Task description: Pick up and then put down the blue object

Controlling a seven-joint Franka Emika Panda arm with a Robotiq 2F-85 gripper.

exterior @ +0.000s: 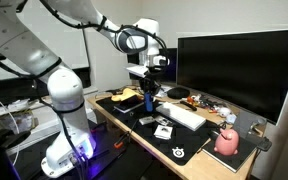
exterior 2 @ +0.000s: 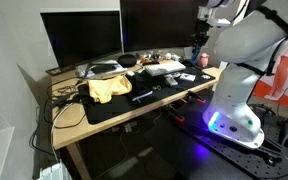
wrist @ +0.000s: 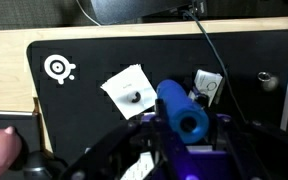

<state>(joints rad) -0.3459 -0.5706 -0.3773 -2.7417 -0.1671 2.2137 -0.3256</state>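
The blue object is a short bright-blue cylinder with a hole in its end. In the wrist view it sits between my gripper's two dark fingers, held above the black desk mat. In an exterior view the gripper hangs above the mat, left of the white keyboard, with the blue object in its fingers. In the other exterior view the gripper shows at the top, near the monitors.
A pink rounded object lies at the mat's near end, also in the wrist view. A white paper tag, a small packet and a black cable lie on the mat. Large monitors stand behind. A yellow cloth lies on the mat.
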